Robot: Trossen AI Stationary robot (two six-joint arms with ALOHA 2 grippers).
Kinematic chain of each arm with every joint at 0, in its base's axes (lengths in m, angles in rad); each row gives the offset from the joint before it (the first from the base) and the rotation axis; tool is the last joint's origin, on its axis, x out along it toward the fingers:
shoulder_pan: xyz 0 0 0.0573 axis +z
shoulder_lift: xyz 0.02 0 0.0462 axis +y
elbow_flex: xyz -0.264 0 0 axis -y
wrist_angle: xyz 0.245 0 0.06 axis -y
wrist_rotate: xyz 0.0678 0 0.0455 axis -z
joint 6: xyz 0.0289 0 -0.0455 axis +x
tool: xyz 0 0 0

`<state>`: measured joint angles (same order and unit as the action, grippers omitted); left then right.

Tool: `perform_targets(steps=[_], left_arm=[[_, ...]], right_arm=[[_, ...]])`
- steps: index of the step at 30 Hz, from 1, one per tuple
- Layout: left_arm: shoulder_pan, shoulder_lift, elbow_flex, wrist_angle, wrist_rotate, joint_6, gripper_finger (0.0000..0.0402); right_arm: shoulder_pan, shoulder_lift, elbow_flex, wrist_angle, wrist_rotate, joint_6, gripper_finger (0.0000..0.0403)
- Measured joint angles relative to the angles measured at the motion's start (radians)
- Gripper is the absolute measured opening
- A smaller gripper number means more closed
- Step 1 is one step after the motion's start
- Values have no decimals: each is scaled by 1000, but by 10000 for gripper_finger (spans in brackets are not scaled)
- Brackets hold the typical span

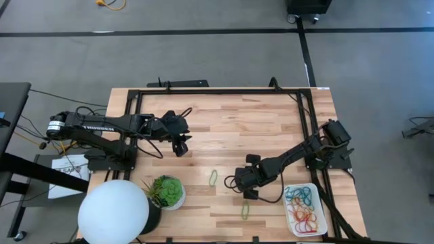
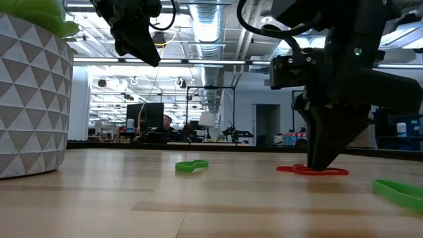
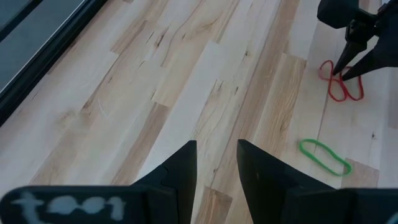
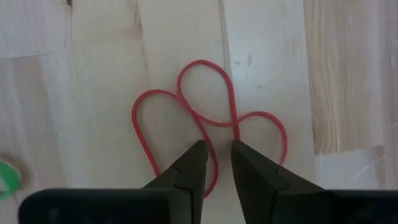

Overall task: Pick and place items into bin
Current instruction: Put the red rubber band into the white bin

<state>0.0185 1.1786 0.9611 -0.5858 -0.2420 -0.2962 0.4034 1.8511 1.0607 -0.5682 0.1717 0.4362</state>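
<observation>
A twisted red rubber band (image 4: 231,93) lies flat on the wooden table toward its near right. My right gripper (image 4: 217,152) points down over the band, slightly open. Its fingertips stand at table level, one on either side of one strand (image 2: 330,171). One green band (image 1: 213,177) lies flat to the left of that gripper and another (image 1: 245,211) just nearer than it. The white bin (image 1: 323,227) at the near right corner holds several coloured bands. My left gripper (image 3: 217,155) hangs open above the table's far left part, with nothing between its fingers. My right gripper comes at the red band from above, its fingertips (image 4: 198,149) astride one strand near the band's crossing. The band lies flat on the table. I cannot tell whether the fingers touch the strand.
A potted plant (image 1: 167,191) and a large white ball lamp (image 1: 113,211) stand at the near left. A black frame (image 1: 224,91) runs along the table's far and right sides. Bare wood lies between the two arms.
</observation>
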Motion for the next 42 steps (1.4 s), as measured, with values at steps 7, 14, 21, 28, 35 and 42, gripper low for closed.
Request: perform_targets(steps=[7,14,21,28,35,42], left_arm=[[0,0,0,0,0,0,104],[0,0,0,0,0,0,104],[0,0,0,-1,0,-1,104],[0,0,0,-1,0,-1,104],[0,0,0,1,0,-1,104],[0,0,0,1,0,-1,104]], right_arm=[[14,48,5,1,-13,0,74],[-2,50,30,-50,-48,-1,19],[-18,-15,174,-367,-242,118,4],[73,-118,304,-839,-506,336,1],[309,-270,309,-853,-568,630,1],[560,-327,307,-830,-433,1069,1]])
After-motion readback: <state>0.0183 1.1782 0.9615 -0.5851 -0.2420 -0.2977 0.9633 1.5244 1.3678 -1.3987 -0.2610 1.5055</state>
